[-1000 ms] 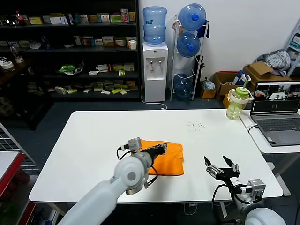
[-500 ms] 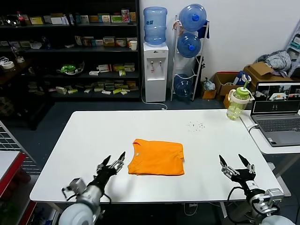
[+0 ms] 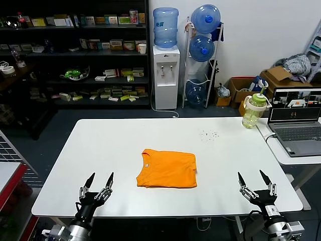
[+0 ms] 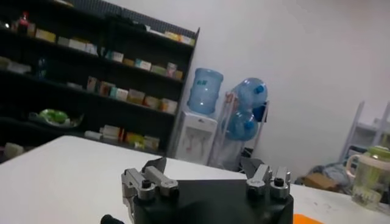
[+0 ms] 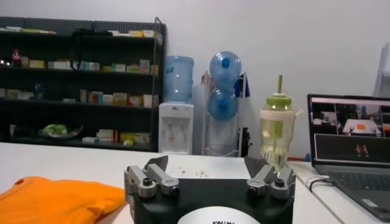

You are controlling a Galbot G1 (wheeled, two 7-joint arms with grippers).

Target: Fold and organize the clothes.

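Observation:
The orange T-shirt [image 3: 167,168] lies folded into a compact rectangle, plain side up, at the middle of the white table [image 3: 105,145]. Its edge also shows in the right wrist view [image 5: 55,198], and a sliver shows in the left wrist view [image 4: 306,219]. My left gripper [image 3: 96,181] is open and empty at the table's front left edge, well clear of the shirt. My right gripper [image 3: 256,179] is open and empty at the front right edge, also clear of it. Both point upward.
A green-lidded jug [image 3: 254,110] stands at the table's far right corner, next to a laptop [image 3: 297,120] on a side table. Small dark crumbs [image 3: 209,134] lie behind the shirt. Shelves and a water dispenser [image 3: 165,60] stand beyond the table.
My left arm has left the shirt and drawn back to the front left edge. My right gripper has sunk lower at the front right. The shirt lies still, folded.

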